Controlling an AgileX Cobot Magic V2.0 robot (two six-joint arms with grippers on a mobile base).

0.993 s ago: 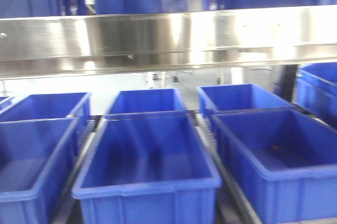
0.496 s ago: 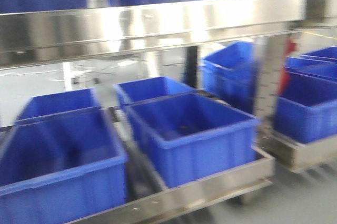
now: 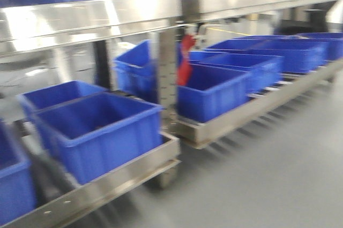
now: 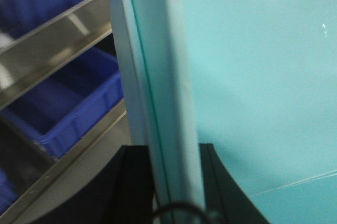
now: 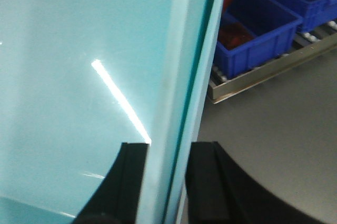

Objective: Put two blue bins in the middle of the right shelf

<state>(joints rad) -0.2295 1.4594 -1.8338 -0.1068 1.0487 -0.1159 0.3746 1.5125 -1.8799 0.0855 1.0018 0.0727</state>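
The left gripper and right gripper each pinch a thin wall of the pale blue bin, held short of the right shelf. Such a narrow pinch could slip, or the bin could clip the upright post going in.

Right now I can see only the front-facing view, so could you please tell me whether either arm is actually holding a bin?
Observer: Yes. The left gripper has its black jaws on either side of a pale cyan bin wall, at the rim.
Operator: Thank you. And the right arm?
Observer: The right gripper clamps a pale cyan wall the same way. I cannot tell whether it is one bin or two nested.
Operator: Is it touching the shelf?
Observer: No. Grey floor separates it from the steel rail under the dark blue bins.
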